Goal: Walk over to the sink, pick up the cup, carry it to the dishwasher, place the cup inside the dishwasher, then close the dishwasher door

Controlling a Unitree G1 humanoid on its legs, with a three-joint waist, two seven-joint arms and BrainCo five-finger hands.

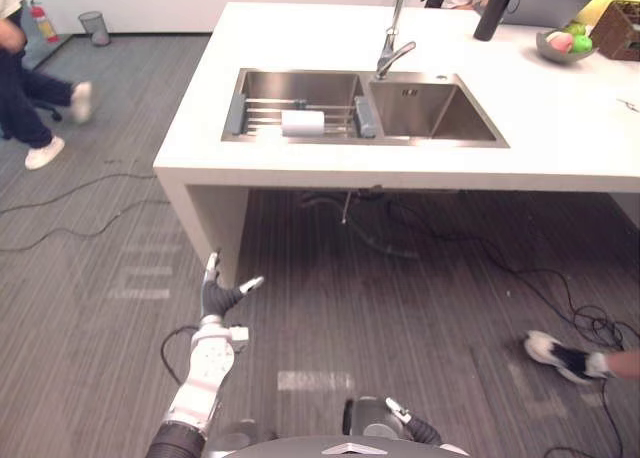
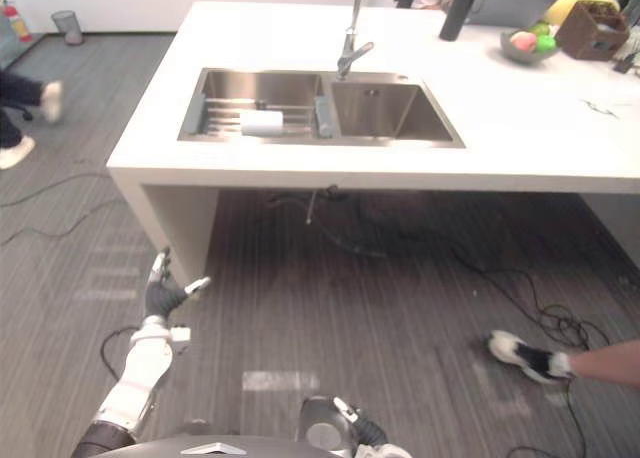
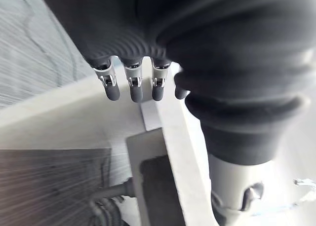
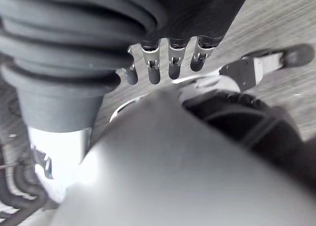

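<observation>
One white cup (image 1: 302, 123) is lying on its side on the rack (image 1: 262, 108) in the left of two sink (image 1: 440, 113) basins, upper centre. One faucet (image 1: 392, 53) and one fruit bowl (image 1: 560, 56) are standing on the white counter (image 1: 560, 128) over grey carpet (image 1: 400, 318). Left hand (image 1: 220, 298), lower left, and right hand (image 4: 154, 70), bottom centre, are hanging straight-fingered, holding nothing.

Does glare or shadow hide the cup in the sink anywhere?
Left eye view: the counter glares bright white, but the cup in the sink reads clearly against the grey steel. Right eye view: the same, and the floor under the counter lies in shadow.
</observation>
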